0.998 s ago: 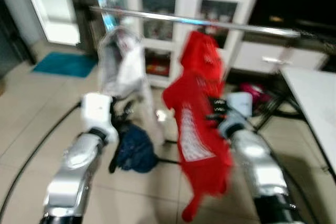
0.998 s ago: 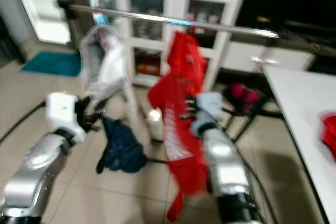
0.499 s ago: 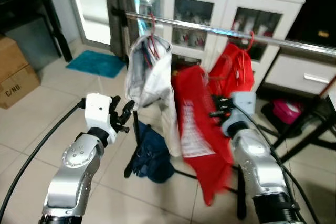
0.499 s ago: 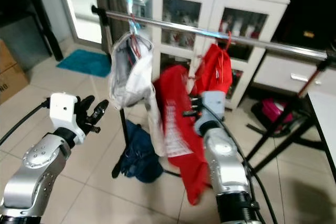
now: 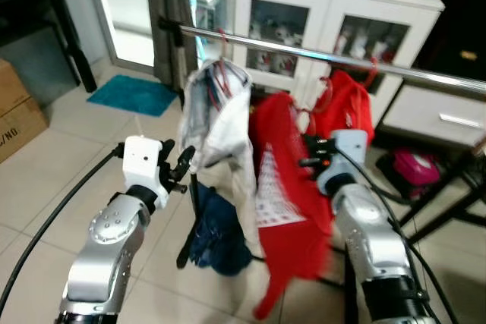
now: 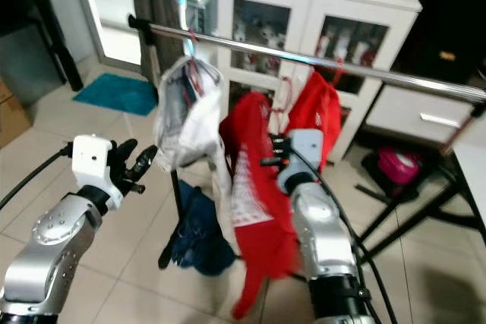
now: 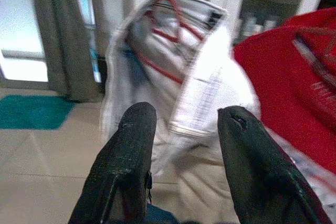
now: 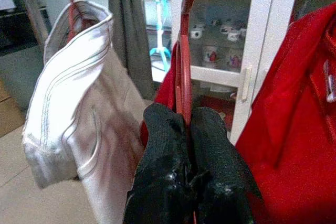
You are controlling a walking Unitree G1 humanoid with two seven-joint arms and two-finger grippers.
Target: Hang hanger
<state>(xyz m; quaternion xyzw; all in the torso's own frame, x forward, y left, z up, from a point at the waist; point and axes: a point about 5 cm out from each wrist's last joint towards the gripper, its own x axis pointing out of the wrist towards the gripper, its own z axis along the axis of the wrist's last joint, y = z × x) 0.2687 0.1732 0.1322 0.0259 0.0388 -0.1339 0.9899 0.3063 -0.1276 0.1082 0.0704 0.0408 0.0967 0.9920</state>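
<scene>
Our right end effector [image 8: 184, 129] stays pinched on the red hanger [image 8: 184, 61]; its shirt [image 5: 285, 195] has swung, apparently nearer the rail [image 5: 319, 55]. Left end effector [image 7: 181, 129] spread, empty.

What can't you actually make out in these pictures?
- Red hanger: its hook is cut off by the right wrist view's top edge.
- Held red garment: blurred in the eye views, print unreadable.
- Dark blue cloth on the floor: partly behind the white garment.
</scene>
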